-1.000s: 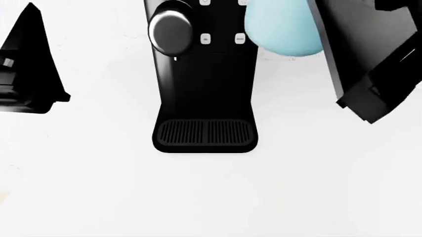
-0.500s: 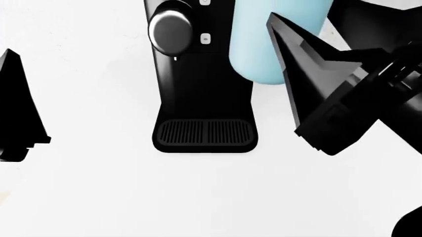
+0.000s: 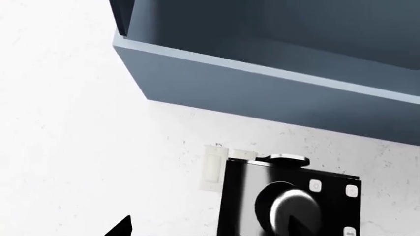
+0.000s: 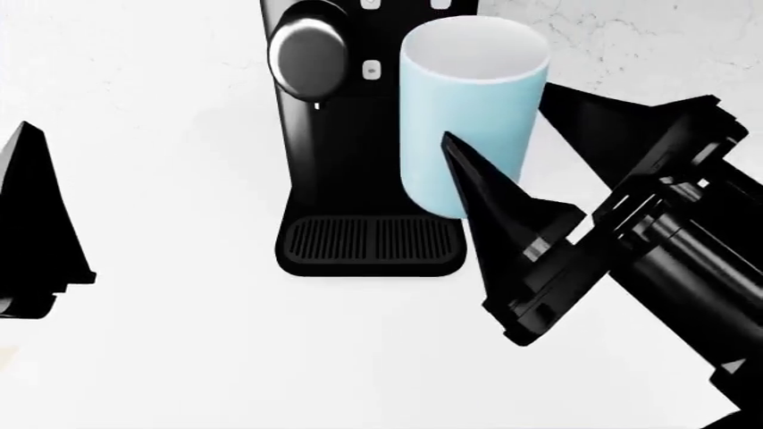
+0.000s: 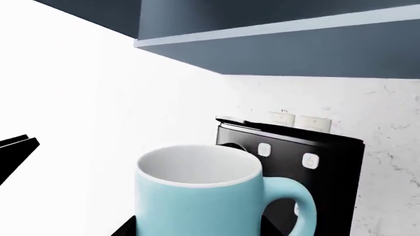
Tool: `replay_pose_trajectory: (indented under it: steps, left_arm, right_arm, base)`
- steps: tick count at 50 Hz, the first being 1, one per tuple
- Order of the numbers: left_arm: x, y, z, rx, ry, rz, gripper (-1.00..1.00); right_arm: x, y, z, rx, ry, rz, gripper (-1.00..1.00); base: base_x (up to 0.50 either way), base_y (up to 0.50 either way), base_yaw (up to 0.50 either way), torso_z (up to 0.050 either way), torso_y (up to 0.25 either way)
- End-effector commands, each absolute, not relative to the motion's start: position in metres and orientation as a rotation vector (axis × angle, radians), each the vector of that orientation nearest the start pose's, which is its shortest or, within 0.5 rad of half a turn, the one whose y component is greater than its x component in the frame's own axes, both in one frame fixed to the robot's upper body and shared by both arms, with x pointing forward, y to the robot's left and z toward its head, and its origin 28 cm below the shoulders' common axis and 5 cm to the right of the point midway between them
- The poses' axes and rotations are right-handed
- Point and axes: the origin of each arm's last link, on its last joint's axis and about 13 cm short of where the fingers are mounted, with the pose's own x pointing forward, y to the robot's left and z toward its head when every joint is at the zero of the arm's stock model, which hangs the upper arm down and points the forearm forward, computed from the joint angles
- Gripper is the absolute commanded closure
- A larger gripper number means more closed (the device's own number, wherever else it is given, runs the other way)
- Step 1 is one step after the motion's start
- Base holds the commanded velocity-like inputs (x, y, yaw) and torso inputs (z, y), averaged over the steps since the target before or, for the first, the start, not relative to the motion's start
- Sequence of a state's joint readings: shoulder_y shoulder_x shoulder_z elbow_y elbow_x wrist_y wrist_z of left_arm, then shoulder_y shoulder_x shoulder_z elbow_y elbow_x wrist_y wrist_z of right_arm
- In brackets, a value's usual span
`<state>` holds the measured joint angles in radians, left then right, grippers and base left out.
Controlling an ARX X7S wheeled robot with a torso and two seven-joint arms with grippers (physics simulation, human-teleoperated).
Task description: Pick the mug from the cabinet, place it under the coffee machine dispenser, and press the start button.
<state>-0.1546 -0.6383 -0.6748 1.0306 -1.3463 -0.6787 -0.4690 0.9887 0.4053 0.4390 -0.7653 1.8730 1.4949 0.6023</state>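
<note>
My right gripper [image 4: 483, 147] is shut on the light-blue mug [image 4: 471, 116] and holds it upright in the air, white inside showing. The mug hangs in front of the black coffee machine [image 4: 357, 170], just right of the dark dome dispenser [image 4: 307, 54] and above the right half of the ribbed tray [image 4: 370, 241]. In the right wrist view black fingers [image 5: 128, 227] flank the mug [image 5: 196, 196], whose handle [image 5: 298, 206] points toward the machine [image 5: 315, 162]. My left gripper [image 3: 208, 227] is open and empty, far left of the machine; one of its fingers [image 4: 34, 223] shows.
Small white buttons [image 4: 371, 69] sit on the machine's face beside the dome. A blue-grey wall cabinet [image 3: 262, 88] hangs above the machine [image 3: 288, 201], with a wall outlet [image 3: 211, 167] beside it. White counter [image 4: 238, 357] surrounds the tray.
The right gripper has carried the mug down and left in front of the machine, and its open top now shows. The left gripper dropped lower at the left, then kept sinking more slowly.
</note>
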Motion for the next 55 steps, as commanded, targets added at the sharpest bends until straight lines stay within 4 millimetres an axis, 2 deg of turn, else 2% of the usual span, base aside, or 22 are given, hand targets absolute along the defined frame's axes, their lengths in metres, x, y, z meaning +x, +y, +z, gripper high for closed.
replay_pose_trajectory:
  steps: [1,12,33,55]
  left_arm:
    - [0.133,0.281,0.242,-0.186,-0.497,-0.089,-1.00]
    - [0.133,0.281,0.240,-0.191,-0.492,-0.088,-1.00]
    - [0.134,0.281,0.239,-0.200,-0.488,-0.089,-1.00]
    - [0.132,0.279,0.230,-0.233,-0.470,-0.100,-1.00]
  right_arm:
    - [0.170,-0.129,0.290,-0.085,-0.317,0.674,1.00]
    - [0.170,-0.125,0.276,-0.121,-0.307,0.669,1.00]
    - [0.184,-0.111,0.253,-0.101,-0.283,0.689,1.00]
    - [0.203,-0.097,0.246,-0.040,-0.335,0.693,1.00]
  base:
    - [0.00,0.00,0.00,0.000,0.000]
    - [0.00,0.00,0.00,0.000,0.000]
    - [0.00,0.00,0.00,0.001,0.000]
    - [0.00,0.00,0.00,0.000,0.000]
